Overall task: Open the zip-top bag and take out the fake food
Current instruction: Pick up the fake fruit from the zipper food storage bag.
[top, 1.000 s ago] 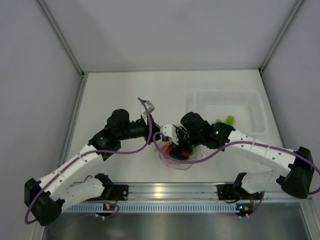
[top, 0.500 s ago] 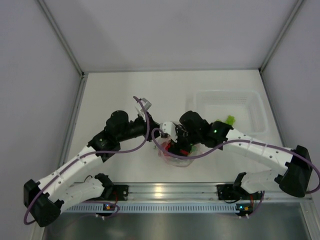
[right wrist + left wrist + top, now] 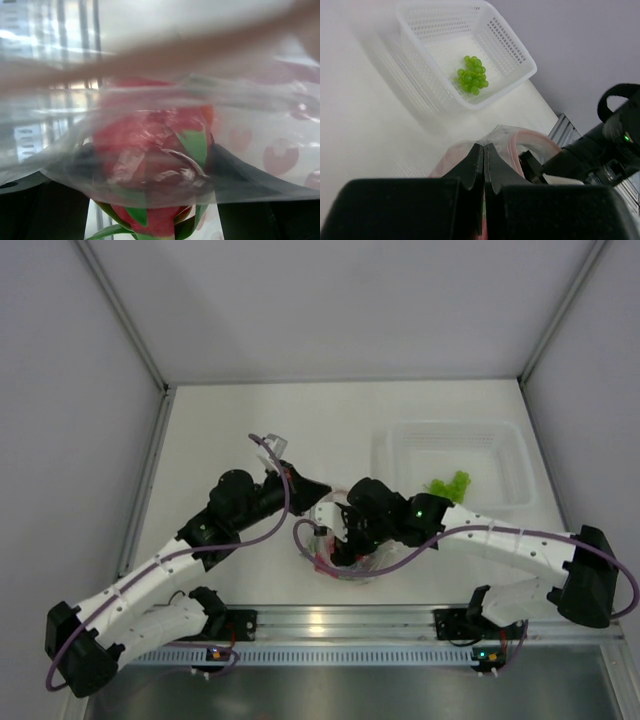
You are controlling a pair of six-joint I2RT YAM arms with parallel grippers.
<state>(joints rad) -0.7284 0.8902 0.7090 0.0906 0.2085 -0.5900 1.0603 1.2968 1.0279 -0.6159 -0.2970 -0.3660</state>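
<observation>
We judge the task well under way but not finished. The bag [image 3: 507,137] lies on the worktop [image 3: 230,430] directly under and between both sets of fingers. Its mouth reads as open: the pink zip strip [image 3: 540,142] curves in a loop just beyond the left fingers [image 3: 484,155] rather than lying pressed flat. Those left fingers are together, tip against tip. We take them to be pinching the near lip of the bag, since the film rises right at their tips, though the pinch itself is hidden from us. The right fingers [image 3: 345,537] sit just across the mouth from the left ones, pushed into the bag. In the right wrist view they stand either side of the dragon fruit [image 3: 150,150] and look clamped on it. Crinkled film drapes over fruit and fingers alike, so the fruit is inside the bag. One piece seems done: a cluster of green grapes [image 3: 472,81] lies in the white basket [image 3: 515,45], well beyond the left fingers and apart from the bag. What is left, as we read it, is to draw the dragon fruit clear of the mouth while the left side holds the lip, then take out whatever remains. We see red through the film below the right fingers but cannot tell how many pieces
</observation>
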